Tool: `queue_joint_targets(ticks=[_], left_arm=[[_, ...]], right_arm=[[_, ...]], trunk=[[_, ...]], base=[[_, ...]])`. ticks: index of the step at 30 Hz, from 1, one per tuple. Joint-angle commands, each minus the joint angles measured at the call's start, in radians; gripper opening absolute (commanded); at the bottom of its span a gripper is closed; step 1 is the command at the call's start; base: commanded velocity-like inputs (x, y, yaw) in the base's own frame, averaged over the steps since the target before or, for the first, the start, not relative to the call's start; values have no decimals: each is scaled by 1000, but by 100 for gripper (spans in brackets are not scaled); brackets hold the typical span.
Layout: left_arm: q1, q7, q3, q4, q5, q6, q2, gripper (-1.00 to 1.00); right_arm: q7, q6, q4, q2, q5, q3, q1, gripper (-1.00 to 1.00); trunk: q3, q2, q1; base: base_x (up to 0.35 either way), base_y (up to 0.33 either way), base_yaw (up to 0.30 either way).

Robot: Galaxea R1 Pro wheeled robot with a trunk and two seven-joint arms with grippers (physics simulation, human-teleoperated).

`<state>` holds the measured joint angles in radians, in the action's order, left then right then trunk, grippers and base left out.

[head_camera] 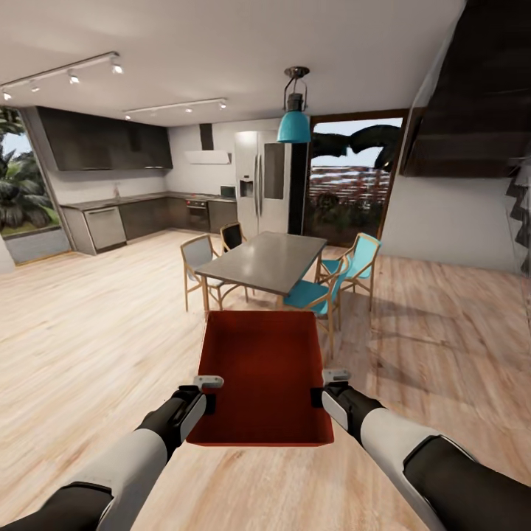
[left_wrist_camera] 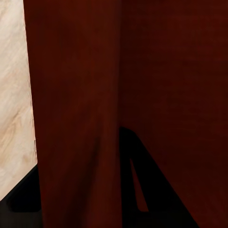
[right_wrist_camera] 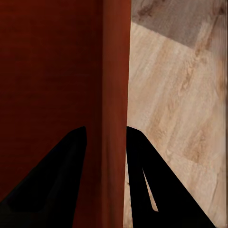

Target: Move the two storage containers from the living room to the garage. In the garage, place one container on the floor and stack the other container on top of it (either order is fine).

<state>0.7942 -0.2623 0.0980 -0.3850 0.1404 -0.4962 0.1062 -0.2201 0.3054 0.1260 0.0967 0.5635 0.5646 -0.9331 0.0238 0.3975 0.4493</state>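
In the head view, a red-orange storage container (head_camera: 262, 372) is carried in front of the robot, above the light wood-plank floor (head_camera: 88, 332), its open top facing up and its long axis pointing away toward the dining table (head_camera: 269, 259). The left hand (head_camera: 210, 402) grips the container's left wall near the close end, and the right hand (head_camera: 318, 397) grips the right wall at about the same place, so the box hangs level between the two arms. Just beyond the container's far edge stands the grey dining table, with teal-seated chairs (head_camera: 317, 293) on its right side and a grey-seated chair (head_camera: 198, 259) on its left. A teal pendant lamp (head_camera: 293, 125) hangs above the table. Behind the table stands a steel refrigerator (head_camera: 259, 181), and left of it run dark kitchen cabinets (head_camera: 103, 140). A dark staircase (head_camera: 472, 96) rises to the right of the table.

In the left wrist view, the container's red wall (left_wrist_camera: 76, 104) stands between the two dark fingers (left_wrist_camera: 142, 180), one on each face, the hand closed upon it. Pale floor planks (left_wrist_camera: 14, 95) show past the wall's outer face.

In the right wrist view, the container's thin wall (right_wrist_camera: 114, 95) runs up between the two dark fingers (right_wrist_camera: 147, 180), which clamp it from either face. The red interior (right_wrist_camera: 47, 71) lies on one side and wood floor (right_wrist_camera: 180, 95) on the other.
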Motion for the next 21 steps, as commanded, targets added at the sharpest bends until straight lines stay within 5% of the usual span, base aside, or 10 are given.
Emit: queue_joint_targets(ticks=[1, 21], left_arm=[[0, -12, 3, 11, -14, -12, -2, -100], [0, -12, 3, 11, -13, -11, -2, -100]], right_arm=[[-5, 0, 24, 0, 12, 9, -1, -100], [-5, 0, 24, -1, 12, 8, -1, -100]], trunk=[[2, 2, 1], [2, 2, 1]], base=[[0, 0, -289], [0, 0, -289]])
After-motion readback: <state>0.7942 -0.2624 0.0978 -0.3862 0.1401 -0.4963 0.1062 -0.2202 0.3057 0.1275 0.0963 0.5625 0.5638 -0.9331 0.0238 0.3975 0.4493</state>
